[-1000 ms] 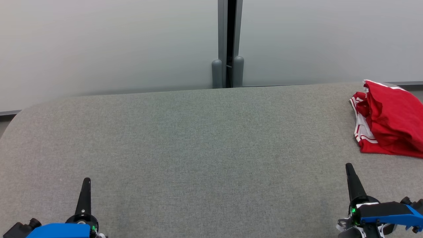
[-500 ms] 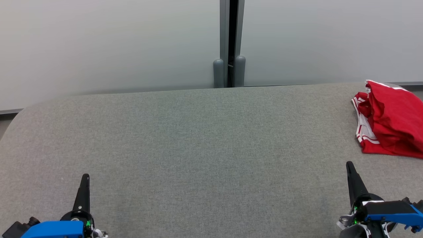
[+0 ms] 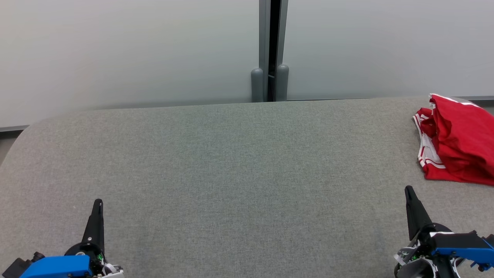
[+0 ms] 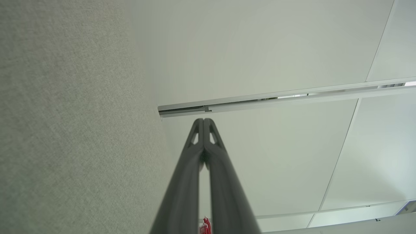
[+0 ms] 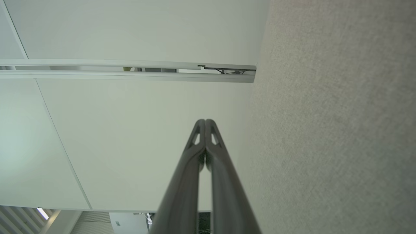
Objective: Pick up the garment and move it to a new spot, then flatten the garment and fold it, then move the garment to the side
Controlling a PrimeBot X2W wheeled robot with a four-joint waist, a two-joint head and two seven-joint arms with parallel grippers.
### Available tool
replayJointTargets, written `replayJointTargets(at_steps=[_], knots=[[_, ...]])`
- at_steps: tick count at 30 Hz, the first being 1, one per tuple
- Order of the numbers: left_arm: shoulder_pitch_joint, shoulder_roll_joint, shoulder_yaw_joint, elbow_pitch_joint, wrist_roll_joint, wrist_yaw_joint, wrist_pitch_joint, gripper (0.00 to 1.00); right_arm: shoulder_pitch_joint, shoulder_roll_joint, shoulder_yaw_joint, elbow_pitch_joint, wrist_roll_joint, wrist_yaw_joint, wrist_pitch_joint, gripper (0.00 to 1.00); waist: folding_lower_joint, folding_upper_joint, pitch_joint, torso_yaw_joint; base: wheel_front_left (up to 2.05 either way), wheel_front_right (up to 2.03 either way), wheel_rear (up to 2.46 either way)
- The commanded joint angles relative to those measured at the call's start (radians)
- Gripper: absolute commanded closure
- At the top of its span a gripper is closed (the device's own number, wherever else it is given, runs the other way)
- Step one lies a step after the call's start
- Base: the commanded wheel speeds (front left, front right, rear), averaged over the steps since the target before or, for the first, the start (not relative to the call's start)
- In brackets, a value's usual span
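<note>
At table's (image 3: 231, 162) right edge lies red garment (image 3: 459, 143), both pincers closed.

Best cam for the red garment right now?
Head view: the red garment lies bunched at the table's far right, cut off by the frame edge. Left wrist view catches a sliver of it at its bottom edge. Right wrist view faces table and wall.

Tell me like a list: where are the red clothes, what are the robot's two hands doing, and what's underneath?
garment: red with white stripes, bunched up, far right of the table, cut off by the picture edge
left gripper: shut, empty, near left corner
right gripper: shut, empty, just short of the garment, not touching
table: grey fabric top
</note>
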Motion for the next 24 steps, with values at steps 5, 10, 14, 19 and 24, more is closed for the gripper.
replayJointTargets(at_steps=[5, 10, 14, 19, 24], knots=[[-0.016, 0.007, 0.010, 0.001, -0.047, -0.009, 0.013, 1.00, -0.019, 0.005, -0.006, 0.001, 0.050, 0.000, 0.013, 1.00, -0.0001, -0.0001, 0.001, 0.002, 0.00, 0.00, 0.00], [-0.020, 0.007, 0.012, 0.003, -0.081, -0.013, 0.023, 1.00, -0.022, 0.006, -0.010, 0.002, 0.084, 0.000, 0.022, 1.00, -0.0001, -0.0001, 0.001, 0.005, 0.00, 0.00, 0.00], [-0.021, 0.007, 0.014, 0.004, -0.095, -0.015, 0.027, 1.00, -0.023, 0.006, -0.011, 0.003, 0.098, 0.000, 0.026, 1.00, -0.0001, -0.0001, 0.002, 0.006, 0.00, 0.00, 0.00], [-0.021, 0.007, 0.013, 0.004, -0.095, -0.015, 0.027, 1.00, -0.023, 0.006, -0.011, 0.003, 0.098, 0.000, 0.026, 1.00, -0.0001, -0.0001, 0.002, 0.006, 0.00, 0.00, 0.00], [-0.021, 0.007, 0.013, 0.004, -0.095, -0.015, 0.027, 1.00, -0.024, 0.006, -0.011, 0.003, 0.098, 0.000, 0.027, 1.00, -0.0001, -0.0001, 0.002, 0.006, 0.00, 0.00, 0.00]])
